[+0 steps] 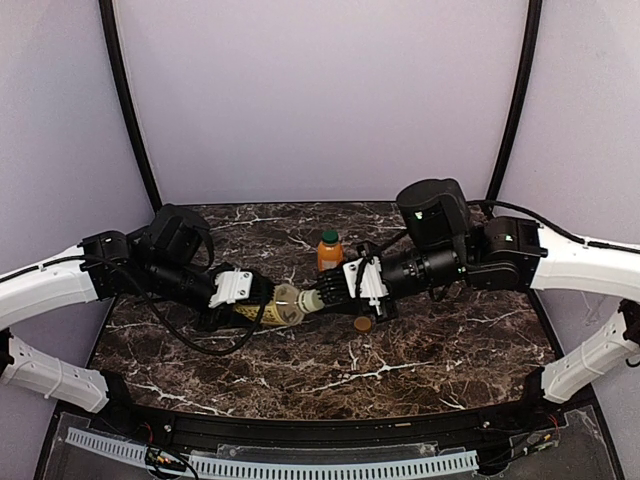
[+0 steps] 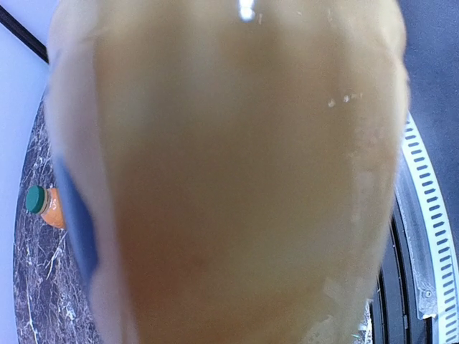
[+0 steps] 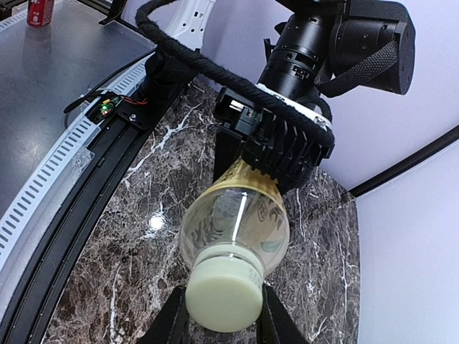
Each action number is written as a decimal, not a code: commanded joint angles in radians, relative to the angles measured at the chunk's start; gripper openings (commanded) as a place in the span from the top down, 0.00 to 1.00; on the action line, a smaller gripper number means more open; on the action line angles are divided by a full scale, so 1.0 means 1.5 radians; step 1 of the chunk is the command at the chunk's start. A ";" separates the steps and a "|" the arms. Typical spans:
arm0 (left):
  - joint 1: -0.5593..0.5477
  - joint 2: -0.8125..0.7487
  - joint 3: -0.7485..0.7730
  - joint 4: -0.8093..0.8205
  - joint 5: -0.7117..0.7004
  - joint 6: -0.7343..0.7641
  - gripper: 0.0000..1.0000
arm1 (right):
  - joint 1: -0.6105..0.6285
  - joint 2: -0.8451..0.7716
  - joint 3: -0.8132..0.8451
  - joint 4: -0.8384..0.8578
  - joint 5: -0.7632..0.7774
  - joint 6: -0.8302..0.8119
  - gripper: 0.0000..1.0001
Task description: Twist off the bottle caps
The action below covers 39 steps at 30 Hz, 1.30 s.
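Cream cap (image 3: 224, 297) sits on the neck of a clear bottle (image 3: 233, 222) with a patterned label, held lying sideways above the middle of the marble bench (image 1: 450, 350). The right gripper (image 1: 322, 292) is clamped on that cap, one black finger pressed to each side. The left gripper (image 1: 262, 305) is closed around the bottle's other end. Toward the far edge, an orange bottle (image 1: 330, 258) stands upright, its green cap (image 1: 330, 237) on. A brown cap (image 1: 362, 323) lies loose on the bench, just on the near side of the right gripper.
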 commanded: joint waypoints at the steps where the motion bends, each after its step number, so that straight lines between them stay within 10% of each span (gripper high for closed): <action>1: 0.011 -0.014 -0.004 -0.087 0.001 0.003 0.71 | -0.005 -0.068 -0.029 0.002 0.015 0.001 1.00; 16: 0.010 -0.010 0.028 -0.070 0.038 -0.043 0.71 | -0.009 -0.012 -0.038 0.064 -0.007 0.049 0.99; 33: 0.010 -0.016 0.027 -0.063 0.024 -0.047 0.72 | -0.010 0.000 -0.026 0.078 0.041 0.109 0.38; 39: 0.010 -0.024 -0.003 0.047 -0.129 -0.067 0.72 | -0.052 0.007 0.033 0.087 0.020 0.339 0.02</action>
